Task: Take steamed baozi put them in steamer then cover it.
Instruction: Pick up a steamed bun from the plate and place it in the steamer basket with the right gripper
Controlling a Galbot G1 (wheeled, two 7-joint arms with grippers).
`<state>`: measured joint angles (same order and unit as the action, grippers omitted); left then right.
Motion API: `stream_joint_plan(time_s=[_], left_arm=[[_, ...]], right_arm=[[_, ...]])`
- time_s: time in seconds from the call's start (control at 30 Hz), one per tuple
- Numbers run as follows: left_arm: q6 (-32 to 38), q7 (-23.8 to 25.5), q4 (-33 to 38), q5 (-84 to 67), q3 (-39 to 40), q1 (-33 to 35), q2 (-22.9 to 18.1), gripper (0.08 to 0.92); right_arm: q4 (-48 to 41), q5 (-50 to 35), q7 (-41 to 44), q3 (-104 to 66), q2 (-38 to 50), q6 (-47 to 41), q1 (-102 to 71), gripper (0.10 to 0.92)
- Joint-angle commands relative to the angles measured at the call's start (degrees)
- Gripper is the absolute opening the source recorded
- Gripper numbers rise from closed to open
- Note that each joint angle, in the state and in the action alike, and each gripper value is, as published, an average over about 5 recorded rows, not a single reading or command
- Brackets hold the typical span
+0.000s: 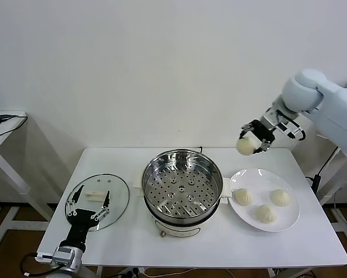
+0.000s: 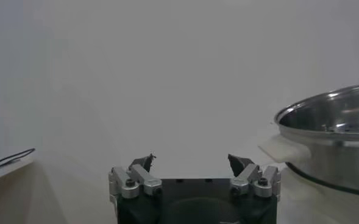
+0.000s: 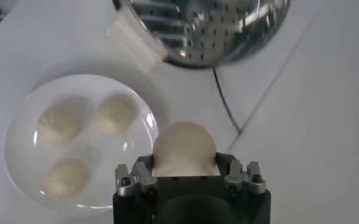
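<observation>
Baozi (image 1: 246, 145) clamped in right gripper (image 1: 253, 141), raised above plate (image 1: 291, 217) | steamer (image 1: 182, 180) uncovered | left gripper (image 1: 89, 202) spread wide over cover (image 1: 119, 197)

Your white tabletop (image 1: 127, 243) carries three things in a row. At its left lies the cover (image 1: 98, 201), a clear glass lid lying flat with its white handle up. In the middle stands the steamer (image 1: 182, 191) on its white base, its perforated tray bare. Just to the right of it, close to the steamer's white side handle, sits a white plate (image 1: 265, 200) with three steamed baozi (image 1: 266, 213) on it.
</observation>
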<state>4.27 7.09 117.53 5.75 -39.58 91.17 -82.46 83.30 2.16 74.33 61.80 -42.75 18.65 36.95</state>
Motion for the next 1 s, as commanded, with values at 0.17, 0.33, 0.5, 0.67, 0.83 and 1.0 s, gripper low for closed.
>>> stream_joint_plan(time_s=[0.17,0.33,0.5,0.67,0.83,1.0], left_arm=[[-0.24,0.24,-0.48,-0.45,-1.28,-0.28,0.28,0.823],[-0.39,0.42,-1.00,-0.94,-2.13,-0.54,0.60,0.823],[-0.45,0.53,-1.57,-1.35,-2.73,-0.83,0.73,0.823],[-0.49,0.72,-1.93,-1.86,-3.44,-0.93,0.78,0.823],[-0.48,0.91,-2.12,-2.18,-4.01,-0.88,0.81,0.823],[-0.43,1.00,-2.16,-2.26,-4.30,-0.77,0.79,0.823]], right_arm=[[3.03,-0.65,-2.51,10.76,-14.37,14.27,9.39,0.696],[0.61,1.79,-3.97,10.50,-19.01,16.53,6.63,0.696],[-2.85,3.87,-4.46,9.58,-21.98,18.20,2.98,0.696],[-6.20,5.67,-4.63,7.98,-23.39,18.18,-1.77,0.696],[-9.86,8.68,-4.66,4.92,-23.94,18.36,-7.46,0.696],[-12.93,11.53,-4.67,1.89,-24.07,18.72,-11.59,0.696]])
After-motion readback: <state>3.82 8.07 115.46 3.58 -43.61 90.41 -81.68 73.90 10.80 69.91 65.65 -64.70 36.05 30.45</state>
